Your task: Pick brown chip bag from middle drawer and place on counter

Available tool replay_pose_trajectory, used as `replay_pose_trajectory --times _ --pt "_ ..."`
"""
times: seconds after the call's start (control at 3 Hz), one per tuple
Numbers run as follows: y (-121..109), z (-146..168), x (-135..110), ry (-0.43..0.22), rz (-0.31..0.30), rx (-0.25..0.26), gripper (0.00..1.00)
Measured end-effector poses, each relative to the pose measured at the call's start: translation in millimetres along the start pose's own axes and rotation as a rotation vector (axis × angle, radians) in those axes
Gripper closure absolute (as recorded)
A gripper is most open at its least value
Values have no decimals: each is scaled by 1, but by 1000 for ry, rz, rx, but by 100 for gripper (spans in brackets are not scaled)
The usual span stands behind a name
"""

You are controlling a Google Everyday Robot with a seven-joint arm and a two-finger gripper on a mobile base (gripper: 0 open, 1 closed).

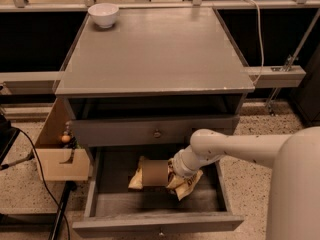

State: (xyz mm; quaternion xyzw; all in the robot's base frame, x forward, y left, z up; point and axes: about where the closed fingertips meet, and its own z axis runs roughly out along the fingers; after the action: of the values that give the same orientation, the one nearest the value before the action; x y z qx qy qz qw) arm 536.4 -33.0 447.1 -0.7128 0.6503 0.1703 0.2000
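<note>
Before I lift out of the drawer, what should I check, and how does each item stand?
1. Middle drawer pulled open: ok.
2. Gripper down inside the drawer, at the brown chip bag: ok.
3. Secure hold on the bag: cannot tell; the wrist hides the contact.
4. Landing spot on the counter: ok; only a white bowl shows, at the far left corner.
5. Clearance past the knobbed drawer front above the bag: cannot tell from this view.
</note>
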Motion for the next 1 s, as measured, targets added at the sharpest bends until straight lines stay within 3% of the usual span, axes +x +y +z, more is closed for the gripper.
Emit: replay_pose_trajectory --times 0.67,1.0 --pt "27 -93 -31 34 -27 9 100" --pt "41 -162 -47 67 -25 82 100"
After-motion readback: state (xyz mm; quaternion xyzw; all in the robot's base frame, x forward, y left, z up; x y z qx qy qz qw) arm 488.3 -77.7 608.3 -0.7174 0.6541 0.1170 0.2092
